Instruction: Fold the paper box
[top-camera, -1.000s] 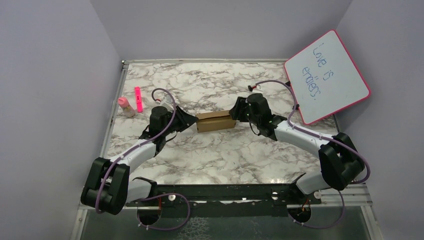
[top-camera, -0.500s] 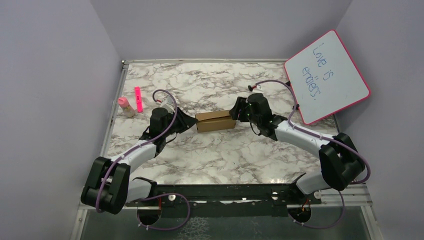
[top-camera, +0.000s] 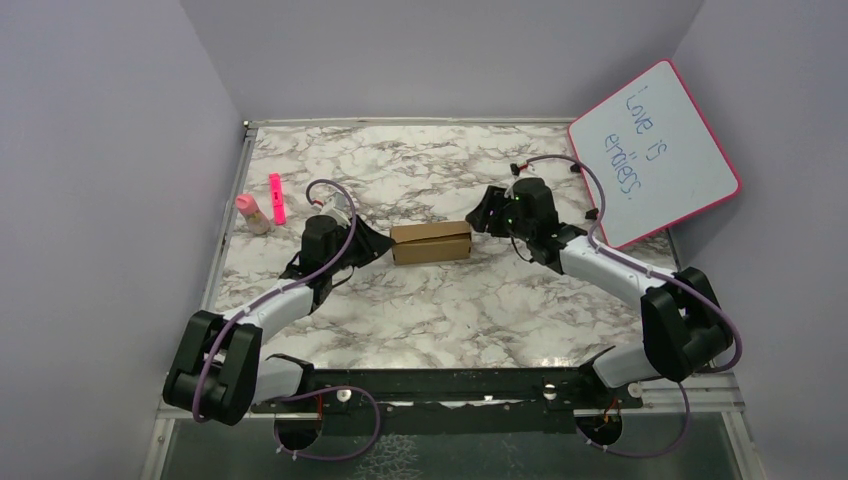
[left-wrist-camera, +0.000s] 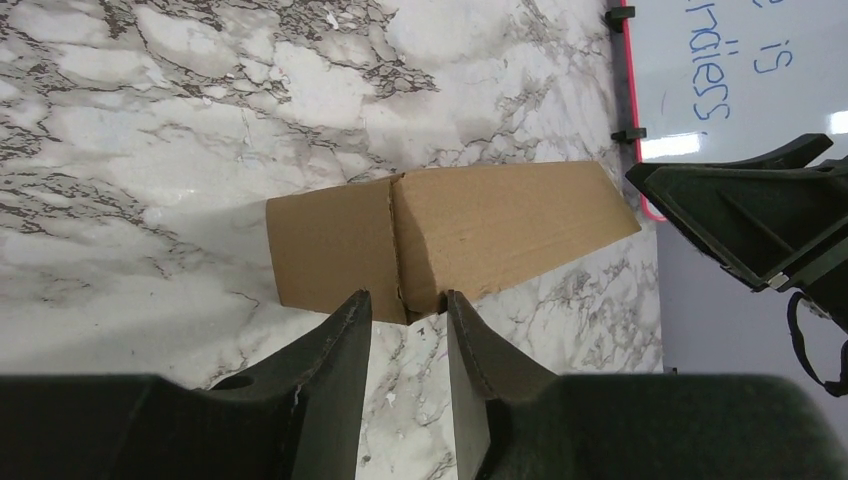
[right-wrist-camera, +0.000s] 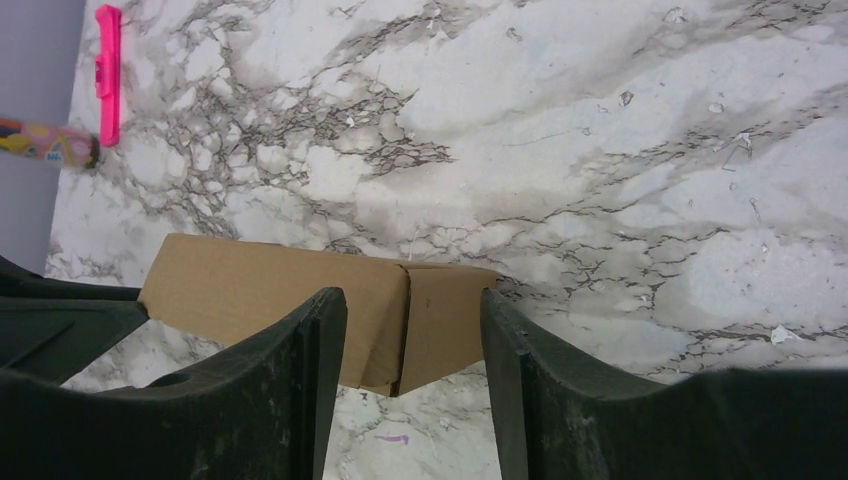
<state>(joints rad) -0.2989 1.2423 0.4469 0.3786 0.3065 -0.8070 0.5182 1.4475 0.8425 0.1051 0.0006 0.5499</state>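
Your left gripper: fingers nearly together w/ a narrow gap, tips right at the near edge of the paper box. Can't tell if they actually nip the cardboard. Your right gripper: fingers spread wide, straddling the box's other end in the wrist view. From the top cam it sits just off that end, not clamped on anything.

The box is mid-table, lying flat between the two grippers, long axis running left-right. It's plain brown, unprinted, and nearly closed up into a small oblong carton (a vertical seam shows in both wrist views where the panels meet). Edges look square but the top flap sits slightly tilted.

Further out: marble table, pink-framed whiteboard w/ blue writing propped at back right, pink marker and a small bottle at the left edge, well apart from the box.
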